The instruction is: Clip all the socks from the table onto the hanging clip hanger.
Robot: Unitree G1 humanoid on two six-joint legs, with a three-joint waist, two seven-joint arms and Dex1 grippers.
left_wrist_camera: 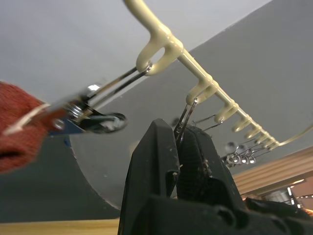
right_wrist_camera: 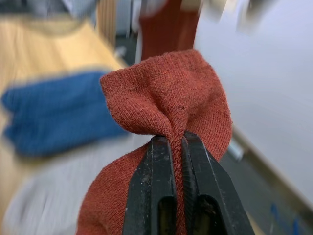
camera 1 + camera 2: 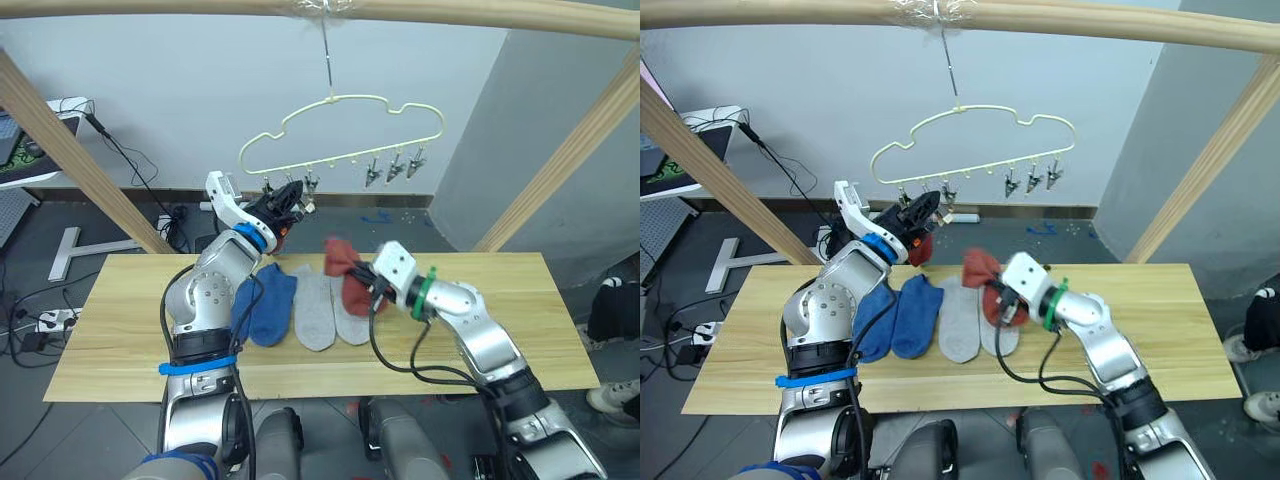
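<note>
A rust red sock (image 2: 166, 98) is pinched in the right pincer (image 2: 180, 147), whose two fingers are clenched on a fold of the knit. The sock is held up off the counter (image 3: 520, 300), with its lower part hanging over the grey socks (image 3: 330, 310).

The left pincer (image 1: 178, 142) is raised to the left end of the clip hanger (image 3: 340, 125), and its fingers are pressed together on one of the metal clips (image 1: 185, 115). Whether that clip's mouth is actually forced apart cannot be told. A second red sock (image 1: 17, 125) is already caught in the neighbouring clip (image 1: 93, 115), just beside the one being squeezed.

The relation that governs the coming move: the squeezed clip lies up and to the robot's left of the held sock, well apart from it. The right arm is the one carrying the sock, so it is judged that the pinched fold must be carried upward and leftward into that clip. The fold stands up from the right pincer's tips, which suits being fed in from below.

Two blue socks (image 3: 265, 300) and the two grey socks are laid side by side on the counter, not yet hung. Three clips (image 3: 395, 165) at the hanger's right end are seen hanging free.
</note>
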